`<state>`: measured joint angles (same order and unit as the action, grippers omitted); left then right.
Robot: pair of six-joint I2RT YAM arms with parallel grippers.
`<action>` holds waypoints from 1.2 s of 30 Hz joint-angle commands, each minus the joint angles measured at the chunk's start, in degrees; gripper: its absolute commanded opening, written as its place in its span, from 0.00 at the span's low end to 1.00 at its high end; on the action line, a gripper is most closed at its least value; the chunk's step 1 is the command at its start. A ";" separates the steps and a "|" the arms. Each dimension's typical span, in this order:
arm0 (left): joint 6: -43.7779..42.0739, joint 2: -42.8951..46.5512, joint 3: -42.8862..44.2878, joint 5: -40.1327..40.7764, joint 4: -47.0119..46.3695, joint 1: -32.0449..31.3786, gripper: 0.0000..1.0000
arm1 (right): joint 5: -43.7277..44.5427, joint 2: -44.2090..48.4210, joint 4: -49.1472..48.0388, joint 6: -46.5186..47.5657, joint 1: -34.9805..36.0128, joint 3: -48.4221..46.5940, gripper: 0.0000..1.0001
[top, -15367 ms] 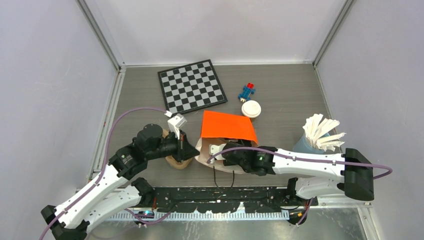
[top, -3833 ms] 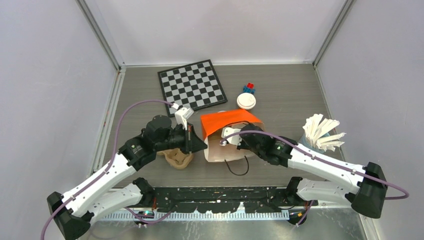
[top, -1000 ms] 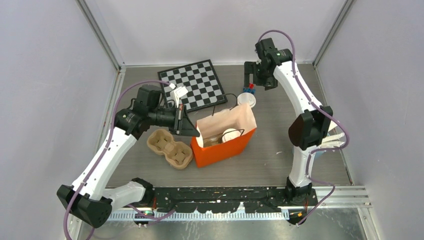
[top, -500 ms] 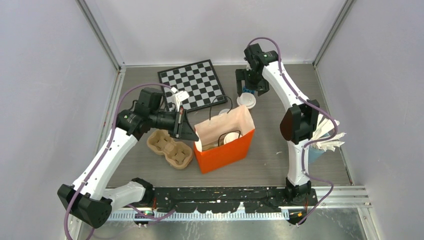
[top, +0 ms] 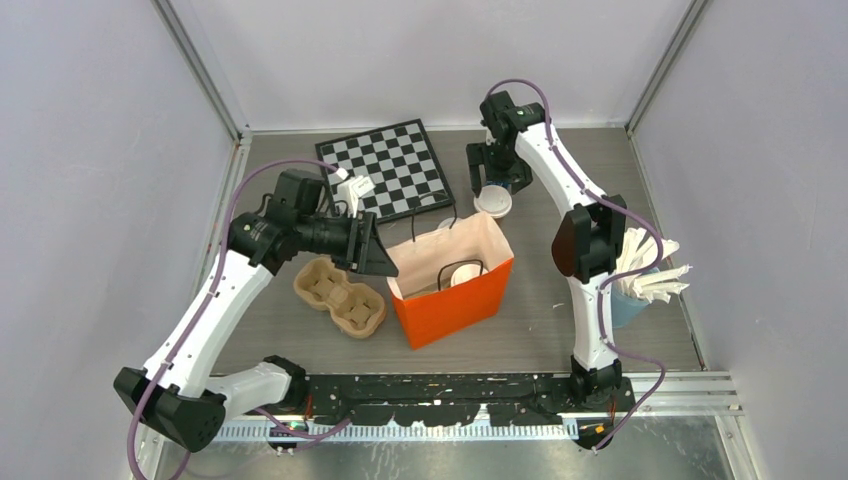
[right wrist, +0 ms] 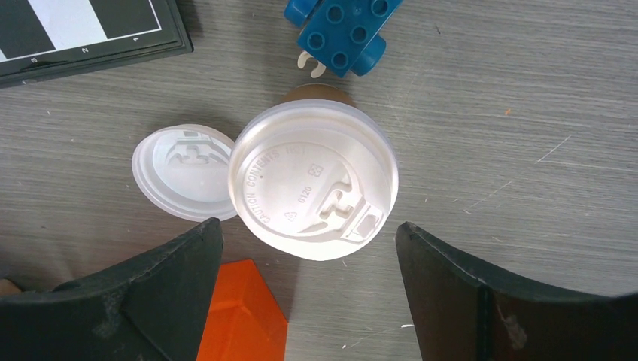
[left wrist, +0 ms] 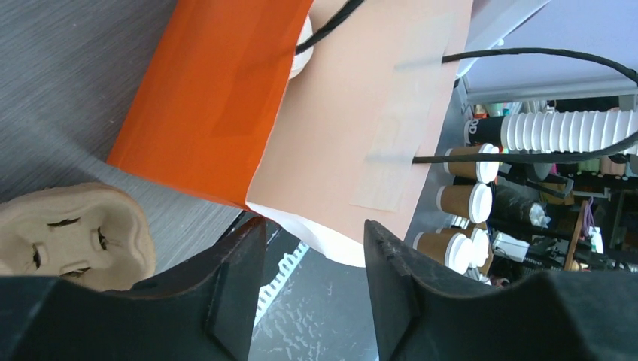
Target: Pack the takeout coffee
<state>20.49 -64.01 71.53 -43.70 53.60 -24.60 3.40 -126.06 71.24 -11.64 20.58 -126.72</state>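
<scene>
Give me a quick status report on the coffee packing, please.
Left gripper open at orange paper bag rim. Right gripper open above lidded coffee cup. Loose lid beside it, near one finger.

White shells, black joints, purple cables (top: 245, 185) on left arm (top: 205, 315) and right arm (top: 556, 168); left gripper (left wrist: 312, 233) and right gripper (right wrist: 308, 229) matte black.

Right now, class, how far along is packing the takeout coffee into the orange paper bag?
Done: one white-lidded cup sits inside the upright orange paper bag. In hand: nothing gripped; the open right gripper hovers over a second brown paper cup with white lid, and the open left gripper is at the bag's rim. Left: grasp that cup and bag it.
</scene>
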 commanded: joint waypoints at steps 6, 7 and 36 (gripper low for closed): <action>0.31 0.49 3.04 6.45 1.31 0.34 0.57 | -2.60 0.79 -1.90 1.34 -0.62 3.36 0.83; 0.55 0.68 3.27 7.25 1.28 0.34 0.57 | -2.61 0.60 -1.91 1.25 -0.69 3.21 0.83; 0.51 2.87 6.17 16.44 0.56 0.34 0.58 | -3.55 10.36 -4.96 0.71 -5.35 10.81 0.72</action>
<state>20.78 -61.60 75.22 -27.62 55.20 -24.60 2.87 -119.61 67.68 -10.87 14.66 -112.42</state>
